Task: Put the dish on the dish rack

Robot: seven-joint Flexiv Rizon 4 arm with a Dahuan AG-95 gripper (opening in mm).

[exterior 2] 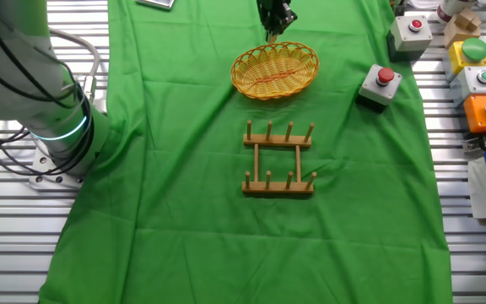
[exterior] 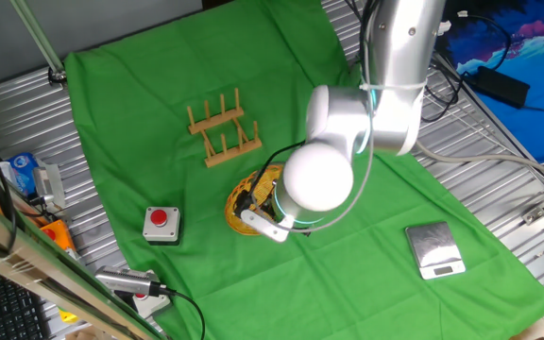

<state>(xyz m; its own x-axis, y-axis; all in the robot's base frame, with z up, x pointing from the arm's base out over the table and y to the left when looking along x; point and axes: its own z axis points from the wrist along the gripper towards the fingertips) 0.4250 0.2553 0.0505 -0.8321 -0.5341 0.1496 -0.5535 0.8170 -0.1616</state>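
The dish, a yellow woven wicker plate with reddish streaks, lies flat on the green cloth. In one fixed view only its left edge shows; the arm's wrist hides the rest. The dish rack stands on the cloth a short way from the dish, with its pegs upright and nothing in its slots, and it shows in both fixed views. My gripper points down at the dish's far rim. Its dark fingers are too small to show a gap or a hold.
A grey box with a red button sits beside the dish on the cloth. A small metal scale lies at the cloth's edge. More button boxes stand off the cloth. The arm's base is on the metal table.
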